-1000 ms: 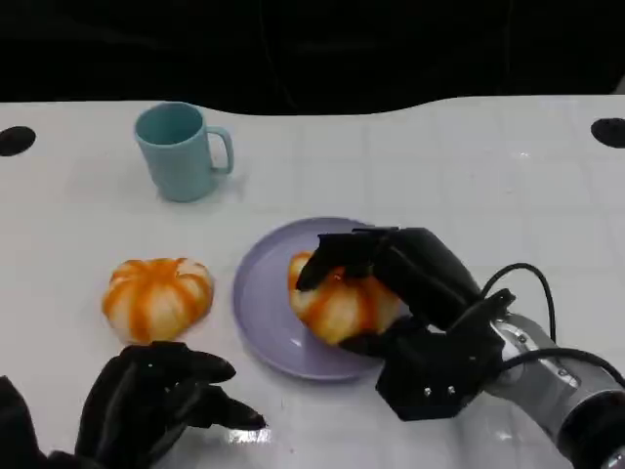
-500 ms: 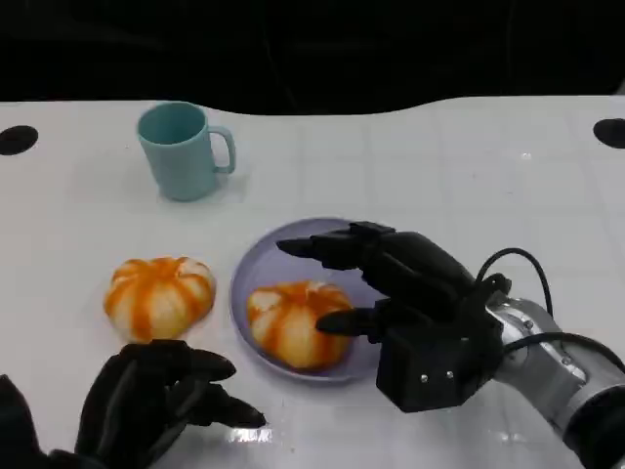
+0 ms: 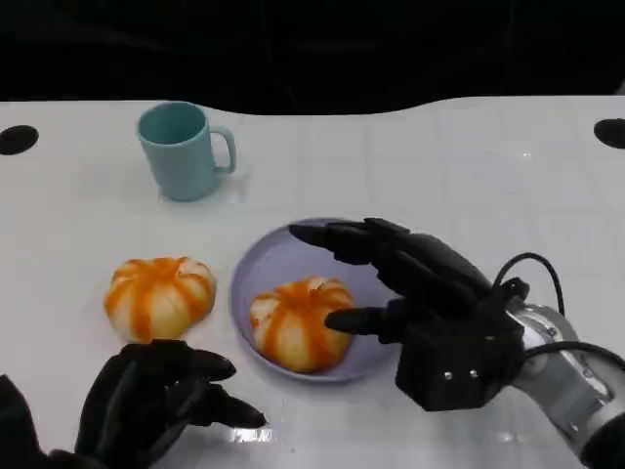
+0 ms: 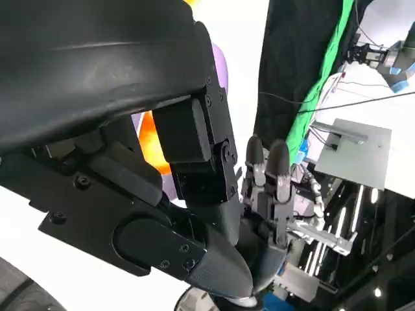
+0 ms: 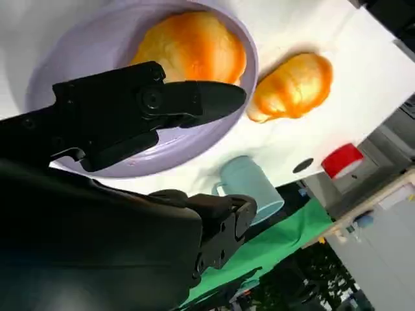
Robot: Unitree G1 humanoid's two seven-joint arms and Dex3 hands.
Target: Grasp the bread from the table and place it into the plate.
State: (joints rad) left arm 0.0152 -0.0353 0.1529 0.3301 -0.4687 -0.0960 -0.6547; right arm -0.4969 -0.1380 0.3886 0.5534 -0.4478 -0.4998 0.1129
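The bread (image 3: 298, 323) is a round, domed bun, pale cream with glossy orange stripes running down from its top like a pumpkin's ribs. It sits right way up inside the plate (image 3: 262, 269), toward the near left part of it, its edge close to the rim there. The plate is a shallow lilac round lying flat on the white desk (image 3: 469, 166). In the right wrist view the bread (image 5: 192, 46) shows as a golden-orange mound resting within the plate's (image 5: 78, 55) raised rim.
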